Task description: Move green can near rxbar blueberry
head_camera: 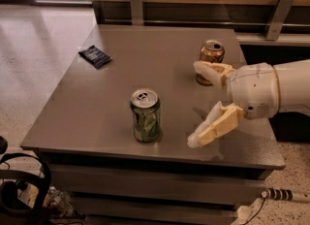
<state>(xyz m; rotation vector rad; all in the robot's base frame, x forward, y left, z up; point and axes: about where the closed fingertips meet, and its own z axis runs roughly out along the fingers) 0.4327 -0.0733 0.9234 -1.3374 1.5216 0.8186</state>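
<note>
claw (195,104) wide open, empty, near green can (145,116) | can upright, thin-walled, slick, prob light | grip mid-body, gentle | rxbar blueberry (95,56) well apart, far corner of surface (160,44)

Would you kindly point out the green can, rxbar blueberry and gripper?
green can (146,117): camera view, patterned side.
rxbar blueberry (95,56): camera view, wrapper middle.
gripper (195,104): camera view, right of green can, between open jaws.

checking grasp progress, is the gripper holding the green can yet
No, the open gripper hovers beside the green can, not touching it.
</note>
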